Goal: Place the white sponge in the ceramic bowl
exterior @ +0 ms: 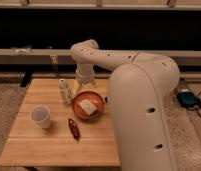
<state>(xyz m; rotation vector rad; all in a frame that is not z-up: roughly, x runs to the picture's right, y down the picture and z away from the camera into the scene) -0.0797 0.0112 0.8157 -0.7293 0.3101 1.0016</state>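
The white sponge lies flat inside the ceramic bowl, an orange-brown dish near the right edge of the wooden table. My gripper hangs well above the bowl's far rim, pointing down, open and holding nothing. There is a wide gap between it and the sponge. The big white arm curves in from the right and hides the table's right side.
A white cup stands at the left of the table. A small pale bottle is just left of the bowl. A dark red oblong object lies in front of the bowl. A dark device sits on the floor at right.
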